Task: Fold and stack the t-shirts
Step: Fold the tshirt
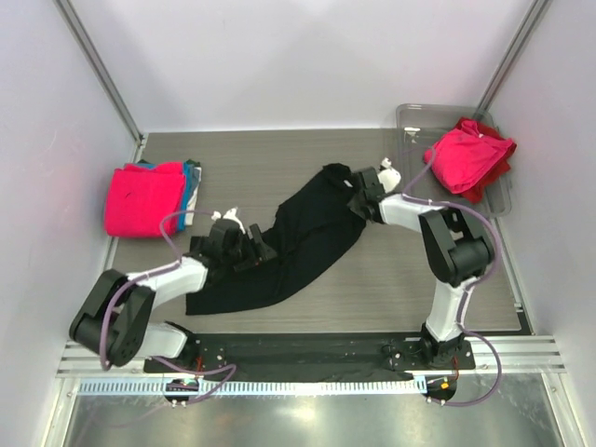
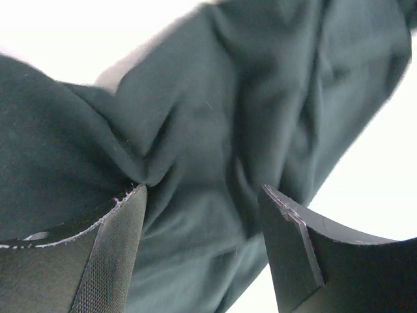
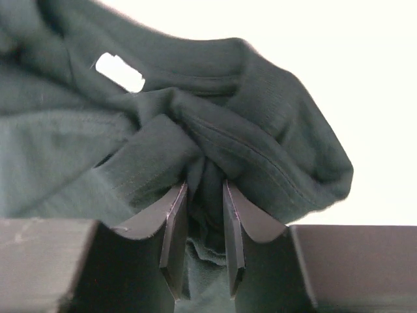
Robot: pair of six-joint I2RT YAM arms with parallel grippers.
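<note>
1. Grey wood-grain table set between plain white walls; all items lie on it.
2. Right gripper: jaws narrow, clamped on a bunched fold of the large black t-shirt of soft plain cloth, just below its ribbed collar. A small white label shows inside the neck.
3. Left gripper: jaws wide apart. Dark cloth lies between and behind the fingers, with a crease gathered against one finger; the jaws are not closed on it.
4. In the top view, the black t-shirt lies stretched diagonally across mid-table. Its collar end is at the right gripper, far and right of centre. Its broad hem lies near and left, and the left gripper sits over the shirt's left edge.
5. Far left: a folded bright pink t-shirt rests on a teal-blue t-shirt, well apart from the black one.
6. Far right corner: a clear grey plastic tray holds a crumpled pink-magenta t-shirt lying on a red t-shirt.
</note>
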